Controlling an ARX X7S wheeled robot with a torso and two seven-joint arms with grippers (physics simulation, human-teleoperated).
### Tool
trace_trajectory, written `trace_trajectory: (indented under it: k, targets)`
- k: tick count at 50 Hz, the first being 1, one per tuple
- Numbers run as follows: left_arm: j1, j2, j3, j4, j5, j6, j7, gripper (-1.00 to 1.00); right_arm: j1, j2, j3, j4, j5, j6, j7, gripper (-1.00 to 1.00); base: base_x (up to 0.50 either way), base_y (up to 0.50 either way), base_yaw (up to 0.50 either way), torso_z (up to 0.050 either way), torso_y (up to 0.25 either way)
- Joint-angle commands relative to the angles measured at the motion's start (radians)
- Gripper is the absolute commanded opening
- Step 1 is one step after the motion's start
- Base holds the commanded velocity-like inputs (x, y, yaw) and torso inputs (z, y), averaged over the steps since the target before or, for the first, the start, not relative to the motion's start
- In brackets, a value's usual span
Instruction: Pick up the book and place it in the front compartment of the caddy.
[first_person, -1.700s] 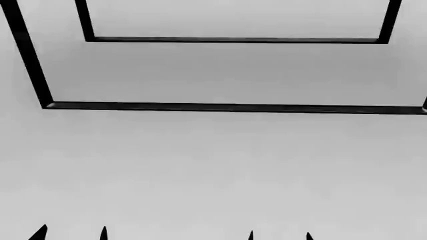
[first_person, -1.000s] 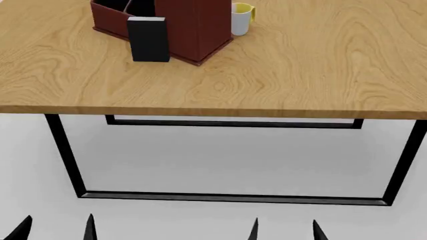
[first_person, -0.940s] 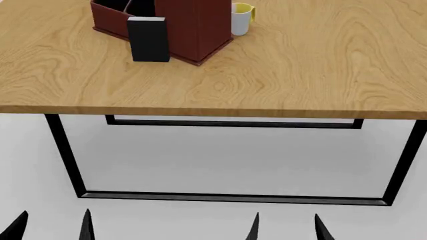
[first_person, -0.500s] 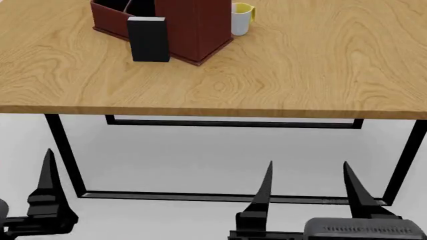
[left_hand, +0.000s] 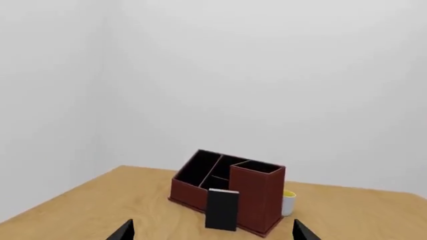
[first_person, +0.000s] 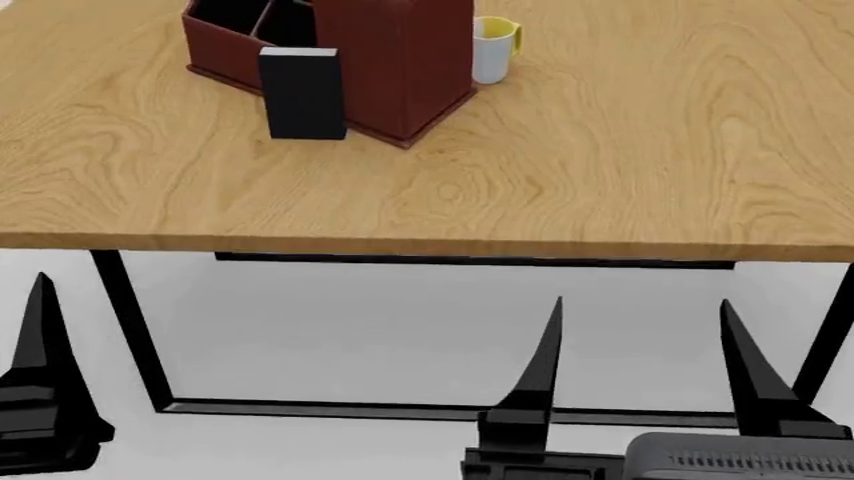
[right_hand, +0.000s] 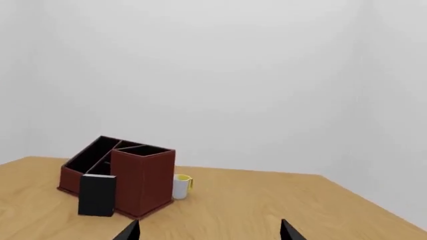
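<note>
The black book (first_person: 304, 92) stands upright on the wooden table (first_person: 561, 180), against the near side of the dark red-brown caddy (first_person: 380, 65). Both also show in the left wrist view (book (left_hand: 222, 210), caddy (left_hand: 257, 197)) and in the right wrist view (book (right_hand: 97, 195), caddy (right_hand: 142, 180)). My right gripper (first_person: 641, 345) is open and empty, below and in front of the table's near edge. Of my left gripper (left_hand: 213, 234), one finger (first_person: 43, 345) shows at the head view's left edge. Its tips stand wide apart in the wrist view, with nothing held.
A small yellow-and-white mug (first_person: 491, 50) stands just right of the caddy's tall section. The table's black frame legs (first_person: 127, 320) run below the tabletop. White walls stand behind the table.
The head view rose from the floor to the tabletop. Both grippers have come up from the bottom edge towards the table's near edge. The book and caddy have not moved.
</note>
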Motion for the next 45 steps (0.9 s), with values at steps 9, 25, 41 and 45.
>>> trace_trajectory:
  k: [9,25,41,45]
  targets:
    - [0.006,-0.015,0.001,0.017,-0.019,0.0,-0.026,1.0,0.007,0.009,-0.007,-0.006,0.011,0.008,0.015,1.0,0.27,0.11,0.0,0.0,0.0]
    - [-0.005,-0.028,0.009,0.017,-0.03,-0.003,-0.046,1.0,0.012,0.009,-0.006,0.005,0.027,-0.002,0.025,1.0,0.34,0.25,0.0,0.0,0.0]
    - [-0.019,-0.037,0.024,-0.014,-0.029,0.018,-0.059,1.0,0.024,0.014,-0.016,0.012,0.036,-0.003,0.035,1.0,0.34,0.25,0.0,0.0,0.001]
    - [-0.021,-0.041,0.023,-0.002,-0.034,0.01,-0.065,1.0,0.027,0.018,-0.021,0.008,0.034,0.005,0.039,1.0,0.35,0.26,0.0,0.0,0.0]
